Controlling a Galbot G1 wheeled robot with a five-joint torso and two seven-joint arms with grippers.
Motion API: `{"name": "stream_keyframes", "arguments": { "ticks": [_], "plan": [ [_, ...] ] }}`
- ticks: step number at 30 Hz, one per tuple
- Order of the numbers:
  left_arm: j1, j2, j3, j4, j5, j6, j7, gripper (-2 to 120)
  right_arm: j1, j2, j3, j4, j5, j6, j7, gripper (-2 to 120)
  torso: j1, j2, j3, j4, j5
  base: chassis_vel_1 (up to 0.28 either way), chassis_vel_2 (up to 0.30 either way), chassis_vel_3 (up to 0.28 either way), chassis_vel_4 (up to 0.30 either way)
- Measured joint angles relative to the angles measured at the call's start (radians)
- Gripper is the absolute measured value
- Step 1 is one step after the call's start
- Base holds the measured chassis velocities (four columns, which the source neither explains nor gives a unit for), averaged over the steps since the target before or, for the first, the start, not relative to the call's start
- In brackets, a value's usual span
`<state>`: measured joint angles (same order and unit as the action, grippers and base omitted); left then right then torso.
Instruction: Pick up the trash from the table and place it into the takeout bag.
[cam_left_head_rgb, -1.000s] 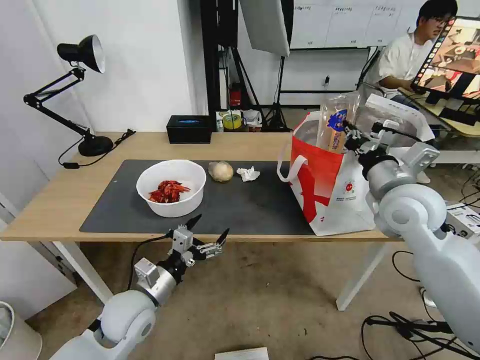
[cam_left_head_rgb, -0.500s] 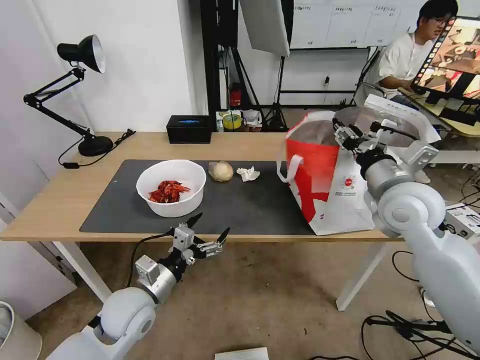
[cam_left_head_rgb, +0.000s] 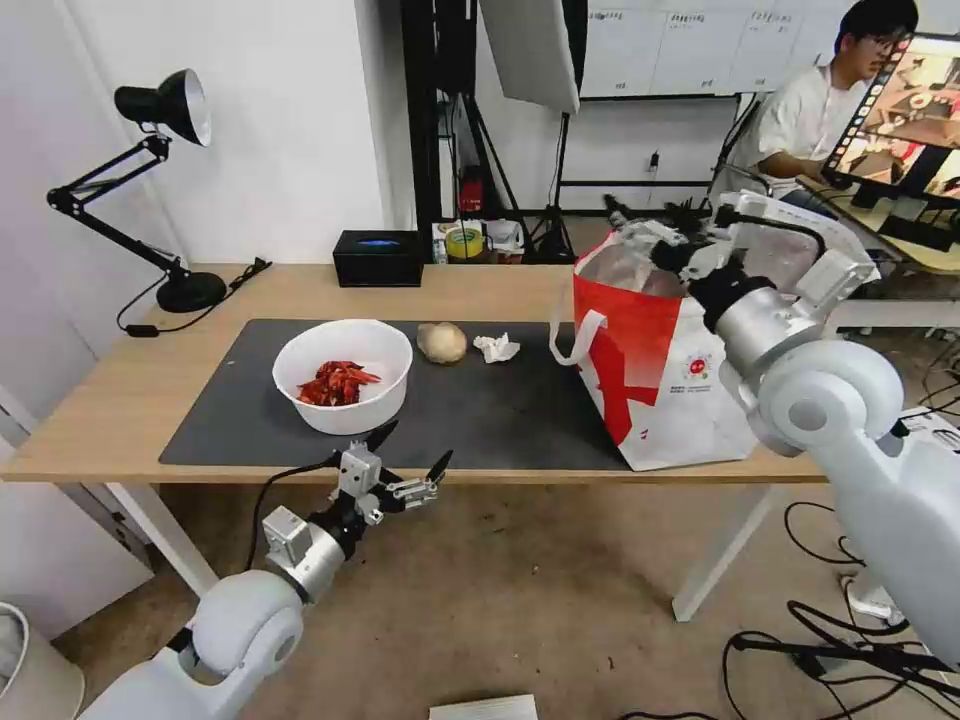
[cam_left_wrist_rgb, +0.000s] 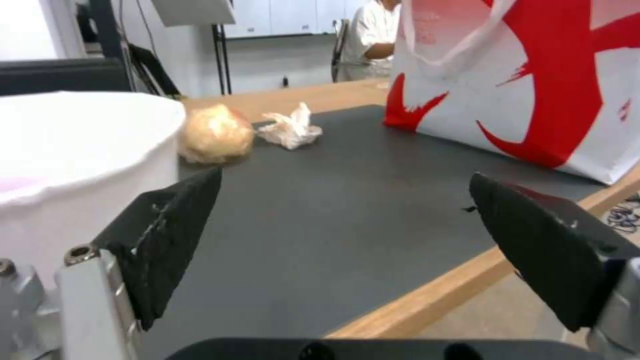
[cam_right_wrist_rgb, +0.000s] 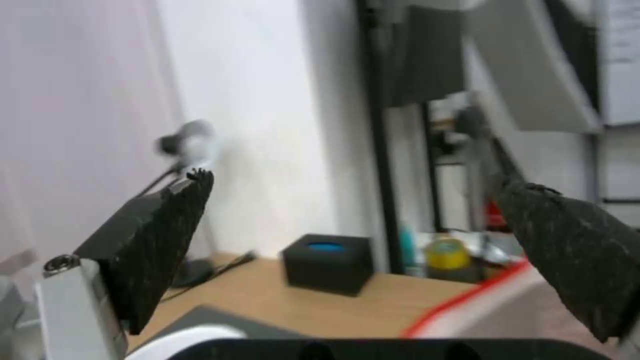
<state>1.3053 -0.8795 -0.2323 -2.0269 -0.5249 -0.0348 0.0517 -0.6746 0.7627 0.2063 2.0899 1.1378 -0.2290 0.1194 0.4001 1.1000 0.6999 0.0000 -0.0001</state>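
With the right gripper open and empty above the tall red-and-white takeout bag and the left gripper open just off the table's near edge, the next pick is probably the white round bowl of red crayfish shells.

The wide stretch of dark mat between the white bowl and the takeout bag lies bare, open from the counter front edge. At its far side the beige lump and crumpled tissue sit close together, with a narrow gap between them. The left tool, fingers spread, hangs just off the front edge, the bowl's wall close on its left. The bag walls off the counter's right end; the right tool, spread too, seems to sit above its open mouth. Behind the mat stand a black box and, far left, a desk lamp.
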Motion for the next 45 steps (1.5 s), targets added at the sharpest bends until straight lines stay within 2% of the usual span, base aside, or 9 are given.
{"name": "stream_keyframes", "arguments": {
  "ticks": [2,6,15,18,23,26,31,38,45],
  "plan": [
    [0.017,0.007,-0.021,0.000,0.010,-0.009,0.002,100,-0.020,-0.017,-0.013,0.014,-0.026,-0.001,-0.056,100,0.000,0.000,0.000,0.0001,0.0001,0.000,0.000,0.000,0.000],
    [0.048,0.020,-0.053,-0.001,0.013,-0.015,0.003,100,-0.091,-0.041,-0.014,0.040,-0.068,-0.019,-0.094,100,0.000,0.000,0.000,0.0001,0.0000,0.000,0.000,0.000,0.000],
    [0.080,0.028,-0.102,-0.001,0.008,-0.035,0.010,100,-0.291,-0.060,0.011,0.074,-0.214,0.012,-0.140,100,0.000,0.000,0.000,-0.0003,0.0003,0.000,0.000,0.000,0.000],
    [0.112,0.027,-0.131,0.003,0.011,-0.042,0.019,100,-0.396,-0.039,0.014,0.098,-0.263,0.037,-0.107,100,0.000,0.000,0.000,-0.0002,0.0001,0.000,0.000,0.000,0.000],
    [0.142,0.020,-0.161,0.007,0.022,-0.046,0.022,100,-0.477,-0.010,0.015,0.111,-0.300,0.040,-0.062,100,0.000,0.000,0.000,0.0001,0.0000,0.000,0.000,0.000,0.000],
    [0.176,0.009,-0.192,0.009,0.028,-0.063,0.032,100,-0.578,0.027,0.015,0.126,-0.328,0.040,0.003,100,0.000,0.000,0.000,-0.0001,0.0001,0.000,0.000,0.000,0.000],
    [0.216,-0.014,-0.237,0.018,0.030,-0.076,0.050,100,-0.684,0.083,0.025,0.128,-0.382,0.063,0.036,100,0.000,0.000,0.000,-0.0001,0.0002,0.000,0.000,0.000,0.000],
    [0.247,-0.037,-0.270,0.015,0.024,-0.079,0.052,100,-0.768,0.135,0.036,0.150,-0.417,0.067,0.060,100,0.000,0.000,0.000,0.0000,0.0000,0.000,0.000,0.000,0.000],
    [0.266,-0.045,-0.283,0.010,0.026,-0.079,0.052,100,-0.827,0.138,0.052,0.162,-0.437,0.074,0.065,100,0.000,0.000,0.000,-0.0001,0.0001,0.000,0.000,0.000,0.000]
  ]
}}
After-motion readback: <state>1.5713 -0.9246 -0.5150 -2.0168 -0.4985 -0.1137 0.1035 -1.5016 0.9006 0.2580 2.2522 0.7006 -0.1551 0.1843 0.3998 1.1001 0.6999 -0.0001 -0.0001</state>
